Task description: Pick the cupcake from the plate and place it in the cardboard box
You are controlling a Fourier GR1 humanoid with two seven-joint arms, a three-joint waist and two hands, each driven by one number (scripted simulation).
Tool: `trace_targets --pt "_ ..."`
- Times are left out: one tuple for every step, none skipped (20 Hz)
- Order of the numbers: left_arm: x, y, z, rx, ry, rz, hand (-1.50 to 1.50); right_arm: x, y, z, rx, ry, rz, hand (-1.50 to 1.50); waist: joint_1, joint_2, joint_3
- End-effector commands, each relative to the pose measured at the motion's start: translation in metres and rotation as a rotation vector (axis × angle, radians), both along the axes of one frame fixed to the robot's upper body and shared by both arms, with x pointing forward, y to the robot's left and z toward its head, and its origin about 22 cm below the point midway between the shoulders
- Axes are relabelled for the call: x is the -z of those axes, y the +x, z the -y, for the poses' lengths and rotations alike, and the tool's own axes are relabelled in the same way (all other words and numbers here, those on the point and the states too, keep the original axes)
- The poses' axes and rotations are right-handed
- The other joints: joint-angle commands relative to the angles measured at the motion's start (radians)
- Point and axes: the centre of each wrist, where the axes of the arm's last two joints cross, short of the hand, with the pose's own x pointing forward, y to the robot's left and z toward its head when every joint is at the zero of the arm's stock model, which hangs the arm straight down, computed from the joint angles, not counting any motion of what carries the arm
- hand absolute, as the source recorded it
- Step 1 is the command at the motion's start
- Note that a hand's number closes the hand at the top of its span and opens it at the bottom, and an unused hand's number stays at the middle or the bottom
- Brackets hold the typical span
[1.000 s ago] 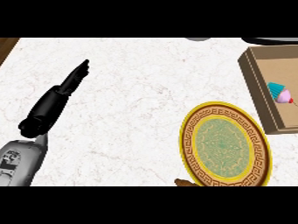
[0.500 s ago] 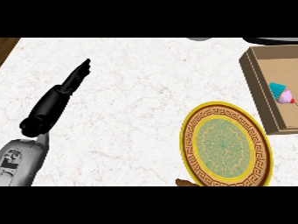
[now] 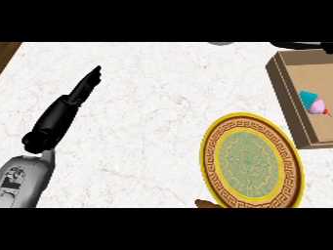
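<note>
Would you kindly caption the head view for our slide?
Cupcake lies on its side in the cardboard box beside the gold-rimmed plate; left hand rests open at left.

left hand (image 3: 58,118) — outstretched, fingers straight

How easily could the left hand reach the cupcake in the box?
Probably not easily: the left hand sits far across the counter from the cupcake, with the cardboard box's wall in between.
</note>
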Motion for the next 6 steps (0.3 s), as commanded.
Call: trace_targets --pt "0.002 0.0 -0.002 0.003 0.018 -0.007 0.0 0.003 0.003 0.006 -0.112 0.374 -0.161 -1.5 -0.001 0.0 -0.003" --pt "-0.004 0.001 -0.009 -0.02 0.015 0.016 0.0 0.0 -0.002 0.017 -0.068 0.395 -0.168 -1.5 0.011 0.004 -0.001" --pt "0.008 -0.006 0.0 0.006 -0.003 -0.006 0.0 -0.001 -0.001 0.018 -0.052 0.429 -0.187 -1.5 0.016 0.004 -0.002" --pt "-0.001 0.0 -0.002 0.009 0.01 0.004 0.0 -0.01 0.0 0.02 -0.048 0.453 -0.192 -1.5 0.012 0.007 -0.001" --pt "-0.001 -0.001 0.0 -0.004 0.006 0.008 0.0 -0.014 -0.001 0.024 -0.028 0.478 -0.194 -1.5 0.014 0.007 0.0" --pt "-0.009 0.003 0.005 0.018 0.002 0.02 0.0 -0.021 0.001 0.024 -0.014 0.494 -0.197 -1.5 0.016 0.009 0.001"
